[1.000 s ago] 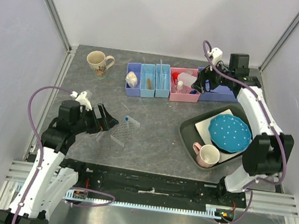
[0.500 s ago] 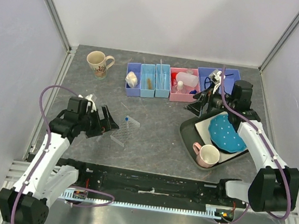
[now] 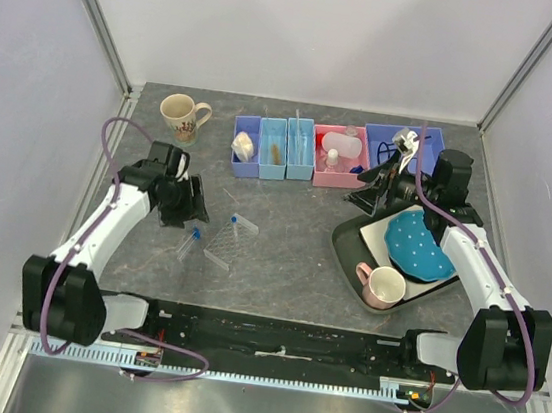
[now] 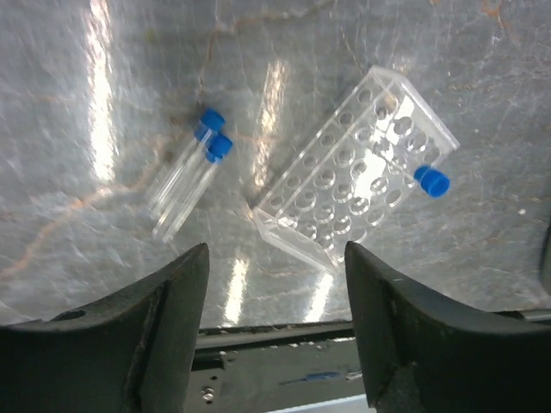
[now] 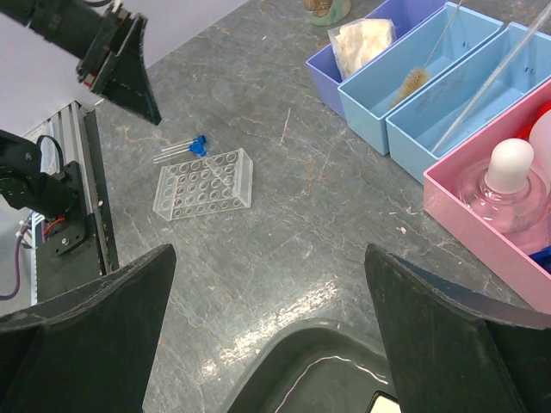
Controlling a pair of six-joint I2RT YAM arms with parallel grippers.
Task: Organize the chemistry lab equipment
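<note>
Perforated clear rack (image 4: 353, 168), blue-capped tubes (image 4: 189, 179), left end effector (image 4: 275, 262) released, right end effector (image 5: 269, 262) released

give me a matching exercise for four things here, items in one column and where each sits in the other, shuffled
1. pair of blue-capped clear tubes
2. white-capped clear bottle
3. blue dotted plate
4. beige ceramic mug

A. in the dark tray
B. in the pink bin
C. standing alone, left of the purple bin
D. lying flat beside the clear plastic rack

Pairs: 1-D, 2-B, 3-A, 4-C
</note>
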